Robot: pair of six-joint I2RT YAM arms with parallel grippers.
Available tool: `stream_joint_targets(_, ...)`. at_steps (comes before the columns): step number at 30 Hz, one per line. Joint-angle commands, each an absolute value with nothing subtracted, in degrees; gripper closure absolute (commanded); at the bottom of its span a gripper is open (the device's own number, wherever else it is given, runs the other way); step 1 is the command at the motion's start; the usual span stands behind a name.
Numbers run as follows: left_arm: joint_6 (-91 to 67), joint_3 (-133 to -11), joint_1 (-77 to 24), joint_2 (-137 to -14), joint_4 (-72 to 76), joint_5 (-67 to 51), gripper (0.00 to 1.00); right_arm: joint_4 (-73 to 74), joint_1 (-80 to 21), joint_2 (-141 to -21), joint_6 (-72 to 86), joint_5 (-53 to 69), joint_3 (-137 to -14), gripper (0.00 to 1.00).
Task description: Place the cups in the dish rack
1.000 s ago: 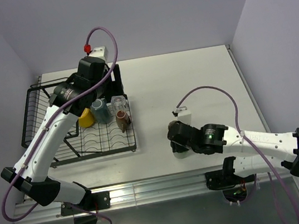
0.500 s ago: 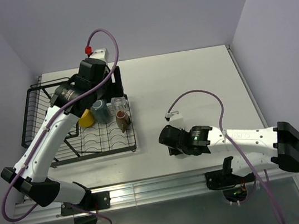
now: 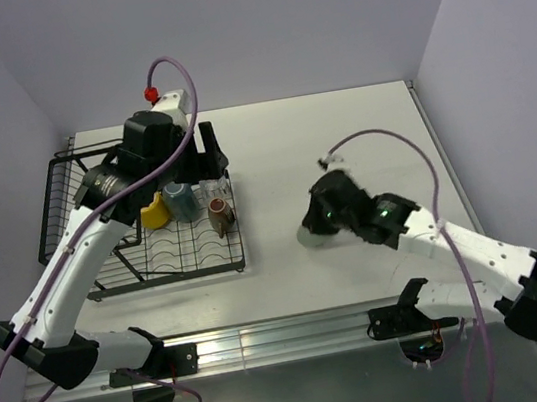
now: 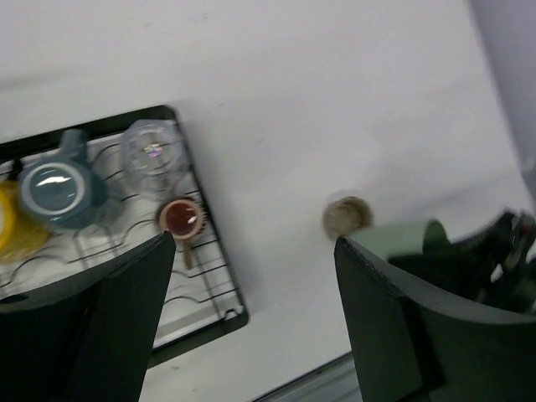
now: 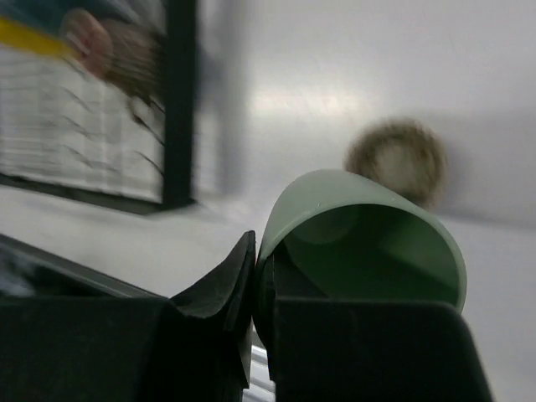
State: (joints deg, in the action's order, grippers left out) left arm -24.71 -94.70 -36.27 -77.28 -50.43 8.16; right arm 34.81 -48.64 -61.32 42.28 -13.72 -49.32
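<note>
**Right gripper pinching the tumbler, left gripper wide and empty**

From my station, the right gripper (image 5: 255, 293) is nearly pressed together – only the thin wall of the pale green plastic tumbler (image 5: 368, 243) sits in the narrow gap between its fingers, at the rim. The tumbler's open mouth faces back toward the wrist camera, so I look straight into it. Its long axis runs out along the fingers, tilted rather than upright. In the overhead view it shows as a pale shape (image 3: 306, 238) at the gripper's tip, over the white table (image 3: 360, 137), right of the black wire dish rack (image 3: 62, 206) and apart from it.

The left gripper (image 4: 255, 251) is spread wide and holds nothing – it hangs above the rack's right edge. In the rack below it stand a blue-grey mug, a clear glass (image 4: 153, 151), a beige-brown cup (image 4: 182, 218) and a yellow mug (image 3: 154, 213).

A small round brownish blur (image 4: 347, 216) lies on the table; I cannot tell what it is.
</note>
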Motion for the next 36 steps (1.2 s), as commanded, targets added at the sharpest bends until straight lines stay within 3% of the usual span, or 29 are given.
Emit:
stream_joint_targets(1,-25.74,-92.64,-33.76,-73.13,-41.59,-7.09,0.16,21.03,-36.77,-56.25,38.49,4.78,-54.32,1.00)
stream_joint_targets(2,-26.27,-92.11,-33.14,-72.86,-38.61,-10.08,0.16,18.92,-34.04,-56.42,38.93,14.49,-54.75,1.00)
stream_joint_targets(5,-27.60,-90.53,-32.17,-72.69,-34.56,-17.48,0.15,9.69,-27.52,-57.65,42.53,27.10,-56.33,1.00)
stream_joint_targets(12,-31.02,-84.74,-31.47,-71.55,-22.35,-29.52,0.14,-20.78,-20.74,-63.63,60.97,43.14,-53.53,1.00)
stream_joint_targets(23,-32.34,-80.86,-30.67,-72.77,-17.67,-31.03,0.13,-58.48,-19.42,-68.99,81.11,46.93,-45.36,1.00)
stream_joint_targets(36,-32.86,-77.88,-29.62,-72.60,-15.31,-36.03,0.14,-78.66,-19.16,-74.00,92.98,45.44,-43.15,1.00)
